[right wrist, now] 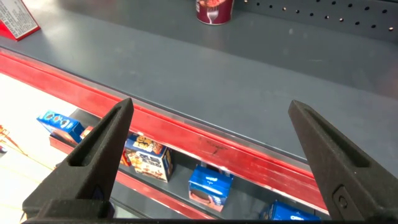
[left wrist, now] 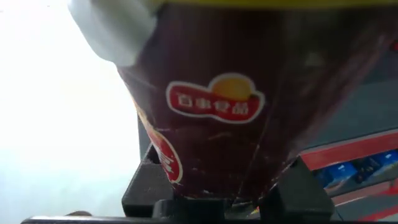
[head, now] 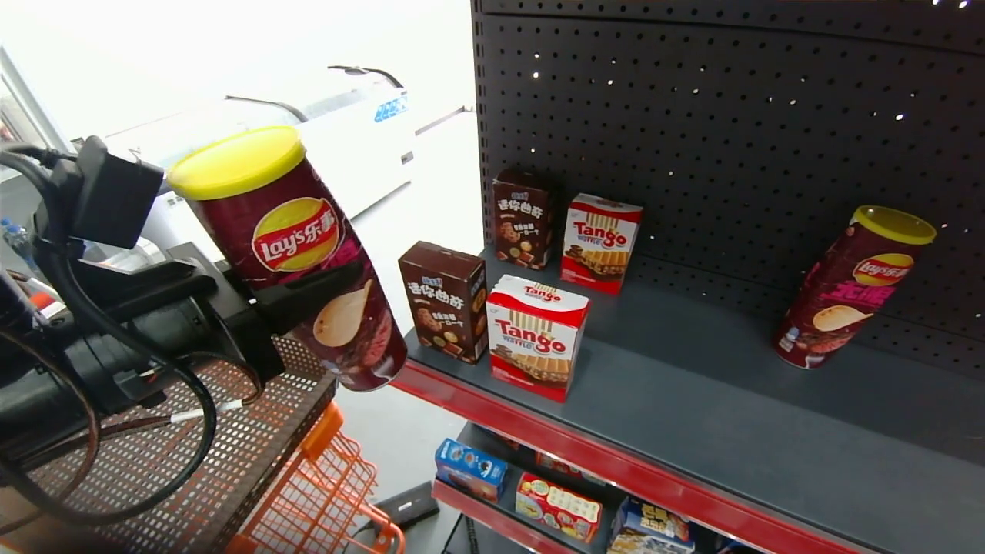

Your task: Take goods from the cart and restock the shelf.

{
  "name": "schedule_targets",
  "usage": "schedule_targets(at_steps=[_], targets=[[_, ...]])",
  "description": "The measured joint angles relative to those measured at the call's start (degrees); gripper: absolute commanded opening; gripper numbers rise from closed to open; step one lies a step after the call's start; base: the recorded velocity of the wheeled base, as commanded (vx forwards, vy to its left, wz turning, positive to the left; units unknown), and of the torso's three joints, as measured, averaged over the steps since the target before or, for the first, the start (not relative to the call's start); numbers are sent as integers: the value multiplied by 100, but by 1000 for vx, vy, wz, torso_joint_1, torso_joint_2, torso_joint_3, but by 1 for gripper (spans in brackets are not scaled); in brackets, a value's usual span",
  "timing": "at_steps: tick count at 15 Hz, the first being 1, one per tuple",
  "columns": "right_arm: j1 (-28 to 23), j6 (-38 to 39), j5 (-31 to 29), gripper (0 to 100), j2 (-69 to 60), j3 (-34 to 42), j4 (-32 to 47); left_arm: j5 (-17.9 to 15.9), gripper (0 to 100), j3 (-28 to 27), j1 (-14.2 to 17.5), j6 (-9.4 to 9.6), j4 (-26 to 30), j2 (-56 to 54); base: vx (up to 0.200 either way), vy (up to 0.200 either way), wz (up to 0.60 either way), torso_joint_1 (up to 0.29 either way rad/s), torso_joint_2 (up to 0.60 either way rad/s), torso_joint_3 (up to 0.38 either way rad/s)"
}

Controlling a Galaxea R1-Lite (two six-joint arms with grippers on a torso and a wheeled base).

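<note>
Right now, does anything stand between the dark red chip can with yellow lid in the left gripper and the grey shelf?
Partly: the brown cardboard biscuit box and red-and-white wafer box stand at the shelf edge nearest the can. Right of them the board is bare.

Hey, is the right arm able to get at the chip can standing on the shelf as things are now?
Probably yes. The right gripper is open and faces the shelf, and the chip can stands farther back with only bare shelf between them. Nothing looks to be in the way.
</note>
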Motion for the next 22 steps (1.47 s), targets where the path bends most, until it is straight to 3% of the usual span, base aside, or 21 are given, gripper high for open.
schedule_targets(at_steps=[6, 8, 10, 12, 18, 22], targets=[[-2, -2, 2, 100, 0, 0, 2, -180, 0, -152, -708, 0, 43, 73, 0, 0, 0, 0, 0, 0], [0, -15, 2, 100, 0, 0, 2, -756, 0, -177, -741, -32, 104, 90, 0, 0, 0, 0, 0, 0], [0, -26, 2, 100, 0, 0, 2, -925, 0, -171, -744, -34, 500, 35, 0, 0, 0, 0, 0, 0], [0, -32, 18, 100, 0, 0, 2, -956, 0, -157, -827, -27, 965, -148, 0, 0, 0, 0, 0, 0], [0, -30, 20, 100, 0, 0, 2, -978, 0, -157, -1373, -27, 1015, -351, 0, 0, 0, 0, 0, 0], [0, -28, 20, 100, 0, 0, 2, -975, 0, -146, -1456, -24, 1018, -367, 0, 0, -150, -3, 3, -1]])
